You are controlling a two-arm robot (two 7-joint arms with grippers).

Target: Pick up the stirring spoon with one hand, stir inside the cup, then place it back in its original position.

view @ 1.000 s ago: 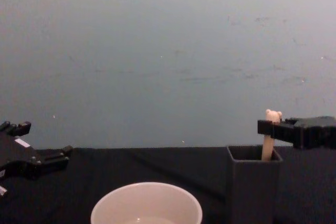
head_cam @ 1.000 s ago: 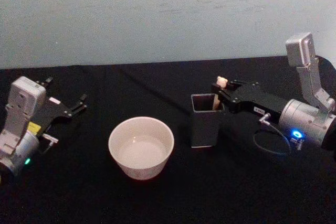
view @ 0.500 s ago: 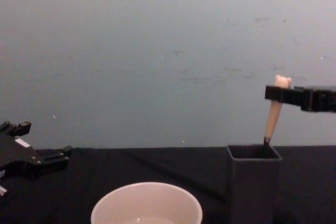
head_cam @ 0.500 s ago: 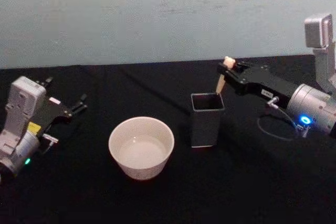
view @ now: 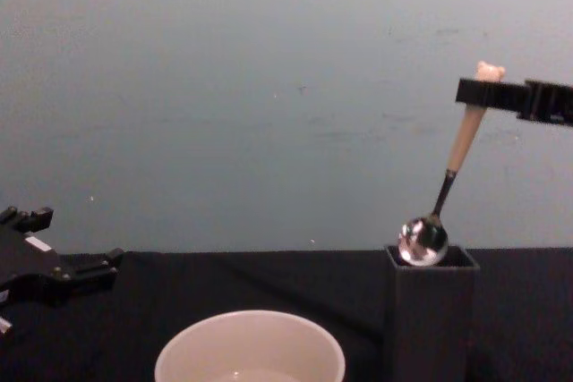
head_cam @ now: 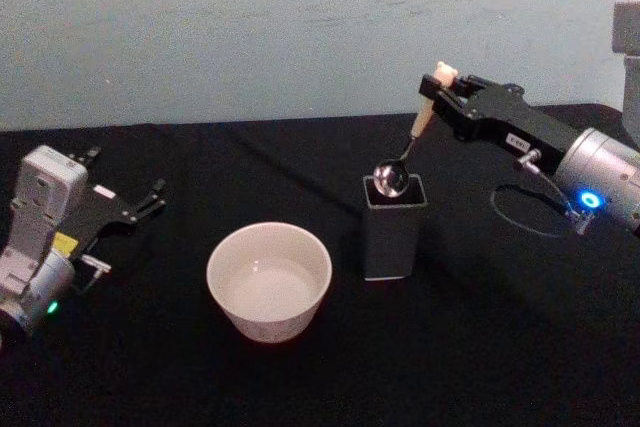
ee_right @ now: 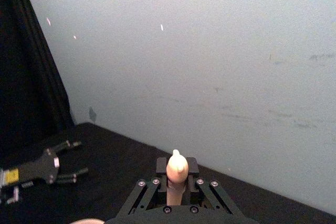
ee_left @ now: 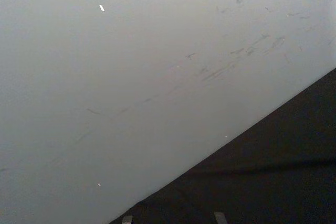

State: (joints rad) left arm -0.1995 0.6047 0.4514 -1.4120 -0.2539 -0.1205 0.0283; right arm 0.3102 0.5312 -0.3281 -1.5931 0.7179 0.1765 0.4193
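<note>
My right gripper is shut on the top of the stirring spoon, just under its bear head. The spoon hangs tilted, its shiny round bowl level with the rim of the dark grey square holder, the original position. The cream-white cup stands left of the holder, apart from it. My left gripper rests open at the table's left side; the right wrist view shows it too, as the left gripper farther off.
A black cloth covers the table, and a pale blue-grey wall rises right behind it. A thin cable loop hangs under my right arm near the holder.
My right gripper has risen with the spoon: it went from deep in the holder to nearly clear of it, its bowl now showing at the rim. The left arm has not moved.
</note>
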